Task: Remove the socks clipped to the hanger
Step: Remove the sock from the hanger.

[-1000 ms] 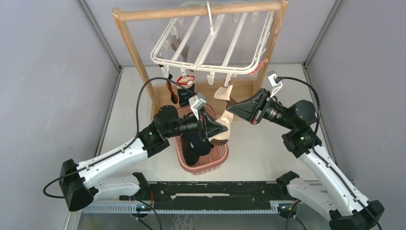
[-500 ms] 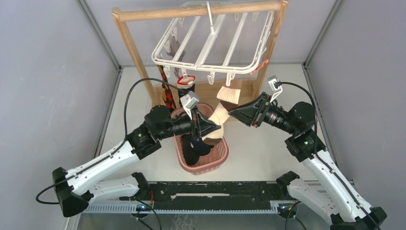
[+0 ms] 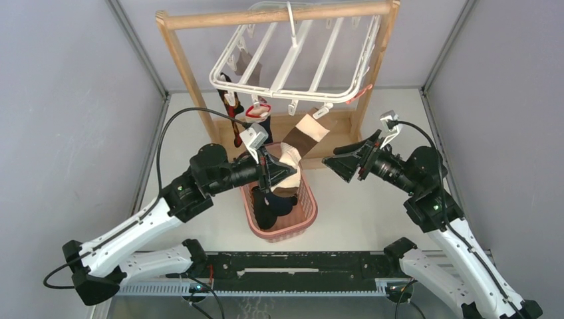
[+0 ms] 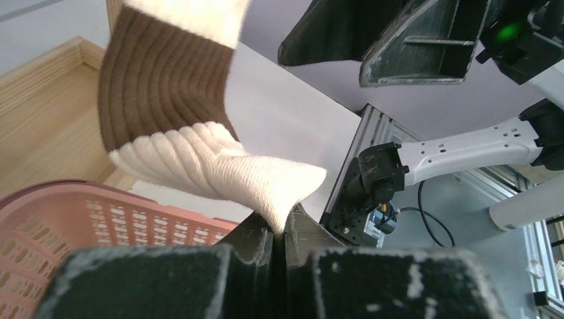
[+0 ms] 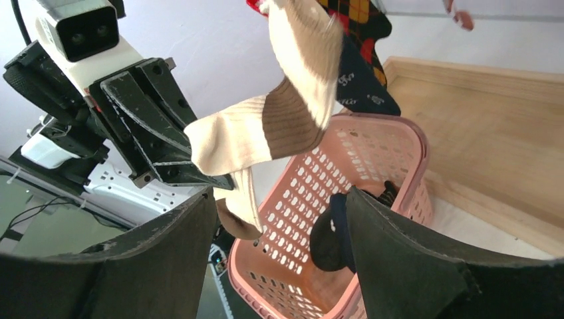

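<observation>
My left gripper (image 3: 278,171) is shut on a cream band partway along a brown-and-cream banded sock (image 3: 297,143), above the pink basket. The sock stretches up and to the right to a clip on the front edge of the white hanger (image 3: 292,60). That clip still grips it. In the left wrist view the sock (image 4: 219,166) rises from my left gripper (image 4: 279,229). My right gripper (image 3: 334,161) stands open to the right of the sock, apart from it. Its wrist view shows the open right gripper (image 5: 279,199) below the sock (image 5: 266,126). More socks (image 3: 258,113) hang at the hanger's left.
The hanger hangs from a wooden rack (image 3: 178,63) at the back. A pink basket (image 3: 307,219) below my left gripper holds dark socks (image 5: 329,232). An argyle sock (image 5: 359,13) and a dark sock (image 5: 362,86) dangle behind the banded one.
My right gripper has let go of the banded sock, opened and drawn back to the right. My left gripper has pulled the sock leftward.
</observation>
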You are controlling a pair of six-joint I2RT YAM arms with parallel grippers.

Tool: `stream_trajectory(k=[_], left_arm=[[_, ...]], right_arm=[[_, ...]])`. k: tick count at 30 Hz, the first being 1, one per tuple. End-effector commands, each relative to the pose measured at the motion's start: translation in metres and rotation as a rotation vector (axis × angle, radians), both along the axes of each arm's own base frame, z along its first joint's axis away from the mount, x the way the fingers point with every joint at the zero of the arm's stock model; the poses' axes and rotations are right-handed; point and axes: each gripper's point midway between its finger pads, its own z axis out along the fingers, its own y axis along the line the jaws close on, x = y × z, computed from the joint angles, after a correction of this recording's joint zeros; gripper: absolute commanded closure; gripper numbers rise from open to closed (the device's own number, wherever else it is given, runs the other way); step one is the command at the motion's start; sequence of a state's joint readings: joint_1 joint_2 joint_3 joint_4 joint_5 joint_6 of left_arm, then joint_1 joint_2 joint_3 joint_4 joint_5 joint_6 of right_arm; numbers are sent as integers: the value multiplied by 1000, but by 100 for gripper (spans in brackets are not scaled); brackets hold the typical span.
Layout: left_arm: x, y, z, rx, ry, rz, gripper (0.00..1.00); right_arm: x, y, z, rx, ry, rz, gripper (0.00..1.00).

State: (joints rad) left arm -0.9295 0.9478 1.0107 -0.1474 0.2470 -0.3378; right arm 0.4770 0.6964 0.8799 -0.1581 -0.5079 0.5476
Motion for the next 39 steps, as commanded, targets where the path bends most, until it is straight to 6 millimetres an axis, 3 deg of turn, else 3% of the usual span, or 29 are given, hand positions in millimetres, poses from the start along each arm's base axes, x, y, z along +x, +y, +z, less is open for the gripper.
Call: stream_trajectory(k=[1,9,14,15,17,31,39], left_arm=[[-3,12,41,-53,-85,23,93],[-10,18,49,-61,-96,7,91],[-15,22,51,-68,-100,-4,90],[-16,22,51,-69,-100,-5,89],[-16,23,51,-68,-101,-1,89],[-20,27,53,-71,-101,-7,88],[-21,30,57,-79,-101,1,87]], right_arm=[[-1,-10,41,25,-155,-59,22],[5,-13,92,112,-352,-106,21],[16,-14,107,126,-395,-140,17],[16,-12,108,127,-393,-136,11],[17,-10,108,128,-385,-126,2],[32,-11,68,53,-259,-172,0],[34,-5,78,74,-325,-143,1]])
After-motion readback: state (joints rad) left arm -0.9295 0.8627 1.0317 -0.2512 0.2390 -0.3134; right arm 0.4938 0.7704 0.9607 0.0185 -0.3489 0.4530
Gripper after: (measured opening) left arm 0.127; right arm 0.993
